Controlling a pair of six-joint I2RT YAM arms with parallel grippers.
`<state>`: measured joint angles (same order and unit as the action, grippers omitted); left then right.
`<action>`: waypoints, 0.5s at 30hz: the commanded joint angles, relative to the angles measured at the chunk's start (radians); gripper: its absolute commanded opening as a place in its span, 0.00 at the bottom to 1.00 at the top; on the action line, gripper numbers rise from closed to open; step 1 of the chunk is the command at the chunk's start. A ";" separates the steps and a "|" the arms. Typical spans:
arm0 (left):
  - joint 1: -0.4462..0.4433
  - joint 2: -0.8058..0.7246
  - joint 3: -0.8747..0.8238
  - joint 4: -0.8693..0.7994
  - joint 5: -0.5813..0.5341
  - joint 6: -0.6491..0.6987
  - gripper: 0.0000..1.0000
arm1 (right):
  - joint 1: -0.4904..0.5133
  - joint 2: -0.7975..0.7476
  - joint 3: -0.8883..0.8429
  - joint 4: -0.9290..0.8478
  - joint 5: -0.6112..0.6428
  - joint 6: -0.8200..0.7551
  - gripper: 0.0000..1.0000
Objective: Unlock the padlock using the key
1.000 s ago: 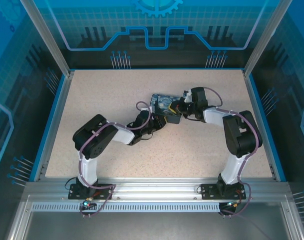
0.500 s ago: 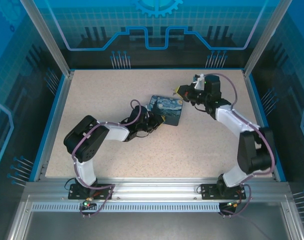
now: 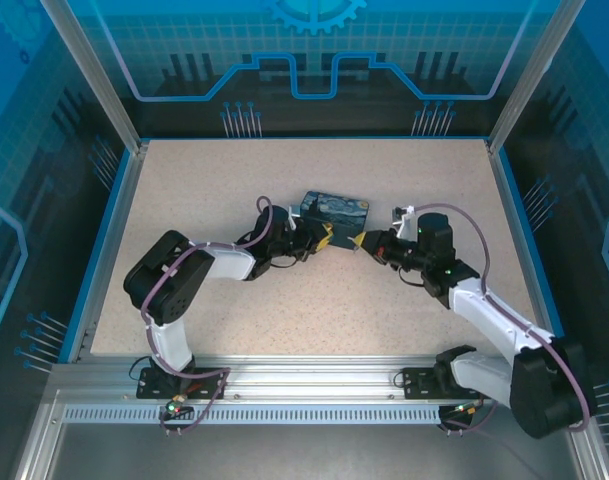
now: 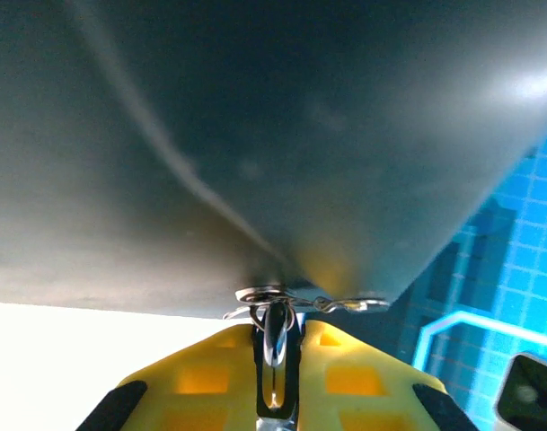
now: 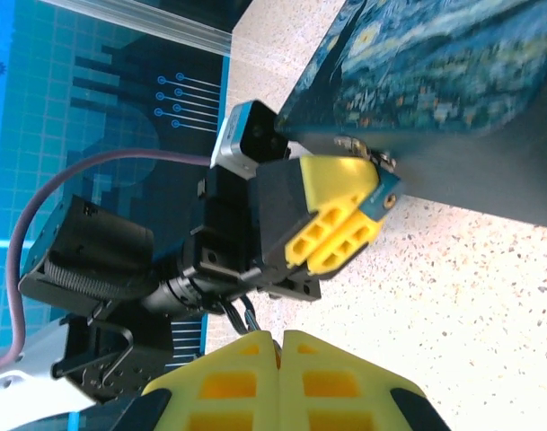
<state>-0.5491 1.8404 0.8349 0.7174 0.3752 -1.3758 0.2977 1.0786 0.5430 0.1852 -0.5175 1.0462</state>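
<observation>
At the left, the left gripper (image 3: 321, 238) pinches the small teal padlock (image 5: 386, 195) against the near side of the painted tin (image 3: 336, 208). Just to its right, the right gripper (image 3: 360, 241) faces the lock with its fingers pressed together. We cannot tell whether they hold anything.

Speckled beige table (image 3: 204, 180), blue circuit-printed walls (image 3: 384, 40), perhaps backlit.

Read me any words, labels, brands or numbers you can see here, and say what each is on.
No text can be read.
The painted tin bears only a swirly night-sky picture, no lettering.
The blue back wall panel has gear and circuit-line graphics, no words.
The padlock is too small to show any marking.
</observation>
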 commanded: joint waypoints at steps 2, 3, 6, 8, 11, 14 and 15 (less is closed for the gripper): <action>0.011 -0.009 -0.009 0.211 0.051 -0.117 0.00 | 0.018 -0.008 -0.058 0.054 0.031 0.020 0.00; 0.011 -0.009 -0.013 0.234 0.048 -0.129 0.00 | 0.020 0.001 -0.069 0.077 0.033 0.036 0.00; 0.012 -0.006 -0.033 0.304 0.030 -0.164 0.00 | 0.025 0.027 -0.088 0.139 0.046 0.082 0.00; 0.013 -0.005 -0.045 0.346 0.020 -0.179 0.00 | 0.030 0.039 -0.092 0.171 0.052 0.113 0.00; 0.012 0.000 -0.054 0.386 0.017 -0.194 0.00 | 0.040 0.048 -0.080 0.192 0.065 0.145 0.00; 0.013 0.007 -0.060 0.426 0.019 -0.211 0.00 | 0.047 0.055 -0.055 0.182 0.075 0.149 0.00; 0.012 0.012 -0.061 0.448 0.021 -0.220 0.00 | 0.047 0.059 -0.047 0.180 0.078 0.151 0.00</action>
<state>-0.5449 1.8427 0.7811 0.9890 0.3866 -1.5551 0.3317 1.1271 0.4591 0.3244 -0.4622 1.1706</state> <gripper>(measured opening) 0.130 0.051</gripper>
